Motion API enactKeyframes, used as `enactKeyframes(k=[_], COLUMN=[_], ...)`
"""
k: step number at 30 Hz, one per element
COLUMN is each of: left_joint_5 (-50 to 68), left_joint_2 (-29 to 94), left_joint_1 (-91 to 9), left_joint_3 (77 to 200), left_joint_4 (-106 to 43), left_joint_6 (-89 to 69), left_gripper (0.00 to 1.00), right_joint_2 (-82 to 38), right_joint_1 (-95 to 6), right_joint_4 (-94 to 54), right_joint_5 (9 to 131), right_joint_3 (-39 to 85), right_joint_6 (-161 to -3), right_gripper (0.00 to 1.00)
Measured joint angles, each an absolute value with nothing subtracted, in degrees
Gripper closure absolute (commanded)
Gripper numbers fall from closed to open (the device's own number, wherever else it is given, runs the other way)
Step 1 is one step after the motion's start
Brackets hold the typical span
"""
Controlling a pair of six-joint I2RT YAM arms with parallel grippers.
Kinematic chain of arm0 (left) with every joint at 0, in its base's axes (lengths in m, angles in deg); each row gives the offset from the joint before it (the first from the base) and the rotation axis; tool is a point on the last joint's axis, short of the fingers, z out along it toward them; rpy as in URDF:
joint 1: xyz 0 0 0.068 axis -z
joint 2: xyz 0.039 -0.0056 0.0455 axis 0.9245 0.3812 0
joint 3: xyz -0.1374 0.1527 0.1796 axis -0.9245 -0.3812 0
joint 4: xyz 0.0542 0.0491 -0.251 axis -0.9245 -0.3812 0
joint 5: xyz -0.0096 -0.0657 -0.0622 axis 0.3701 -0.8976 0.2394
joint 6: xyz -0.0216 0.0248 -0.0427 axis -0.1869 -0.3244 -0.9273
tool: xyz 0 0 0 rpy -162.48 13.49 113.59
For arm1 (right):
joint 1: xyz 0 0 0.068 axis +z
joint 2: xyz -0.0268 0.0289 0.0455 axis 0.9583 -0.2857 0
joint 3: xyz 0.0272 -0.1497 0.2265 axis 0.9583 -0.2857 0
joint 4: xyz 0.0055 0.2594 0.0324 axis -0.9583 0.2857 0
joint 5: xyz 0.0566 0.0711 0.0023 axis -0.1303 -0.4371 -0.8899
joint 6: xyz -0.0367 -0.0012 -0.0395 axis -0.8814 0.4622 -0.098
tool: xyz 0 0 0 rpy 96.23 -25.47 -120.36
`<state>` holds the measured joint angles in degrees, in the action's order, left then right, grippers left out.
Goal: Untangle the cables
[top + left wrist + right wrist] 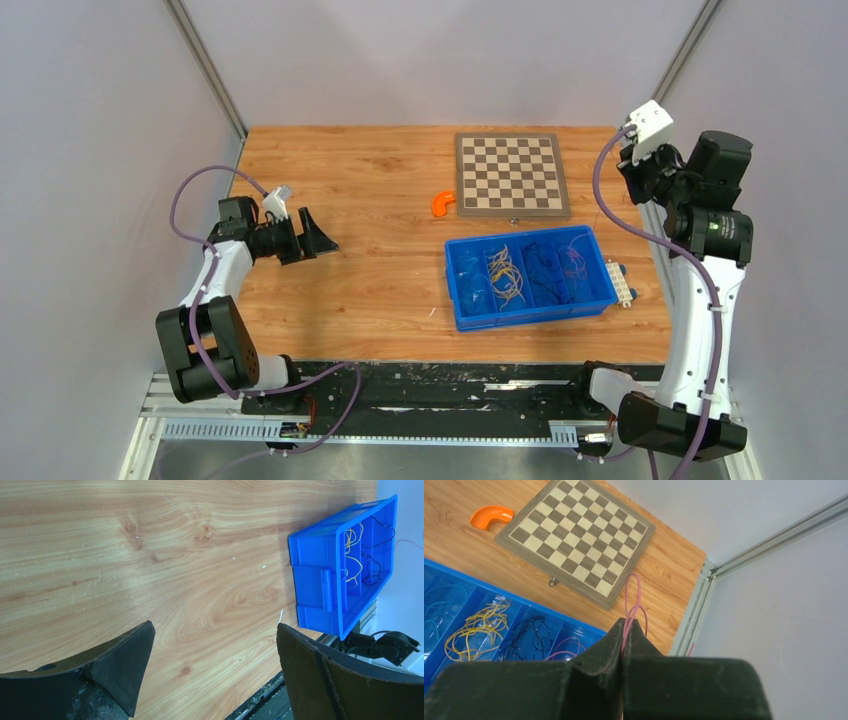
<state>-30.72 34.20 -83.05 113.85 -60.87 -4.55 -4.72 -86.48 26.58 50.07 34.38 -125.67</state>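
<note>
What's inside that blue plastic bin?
The blue plastic bin holds thin loopy wires in separate compartments: blue wires, yellow wires, black wires, pinkish wires. Anything beneath the tangles is hidden.

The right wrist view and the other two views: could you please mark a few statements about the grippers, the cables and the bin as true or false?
1. The right gripper is shut on a thin pink cable. True.
2. The left gripper holds a yellow cable. False: it is open, with nothing between its fingers.
3. Thin yellow cables lie in one compartment of the blue plastic bin. True.
4. The wooden chessboard sits inside the bin. False: the wooden chessboard lies flat on the table, beyond the bin.
</note>
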Motion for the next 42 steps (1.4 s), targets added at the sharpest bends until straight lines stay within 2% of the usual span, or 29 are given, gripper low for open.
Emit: enactKeyframes(k=[14, 31, 35, 42], left_joint_5=[-30.7, -30.7, -30.7, -30.7], left_joint_2=[35.3, 35.7, 35.7, 35.8], left_joint_1=[-83.1, -83.1, -83.1, -83.1], left_joint_3=[113.9, 113.4, 113.4, 113.4], left_joint_4=[-60.9, -60.7, -60.7, -60.7], left_joint_6=[-4.4, -4.3, -4.2, -4.2], left_gripper=[0.00, 0.00, 0.00, 0.00], right_joint_2=[-6.8, -4.9, -8.4, -21.3], right_joint_1=[-87.5, -87.5, -87.5, -87.5], right_joint_4=[23.4, 18.6, 17.1, 14.1], right_joint_5=[50.0, 45.9, 46.2, 49.4], right_joint_3=[27.2, -2.6, -4.0, -4.1], right_joint_6=[-131.4, -130.6, -127.9, -122.0], right_gripper=[1.00, 1.00, 1.00, 1.00])
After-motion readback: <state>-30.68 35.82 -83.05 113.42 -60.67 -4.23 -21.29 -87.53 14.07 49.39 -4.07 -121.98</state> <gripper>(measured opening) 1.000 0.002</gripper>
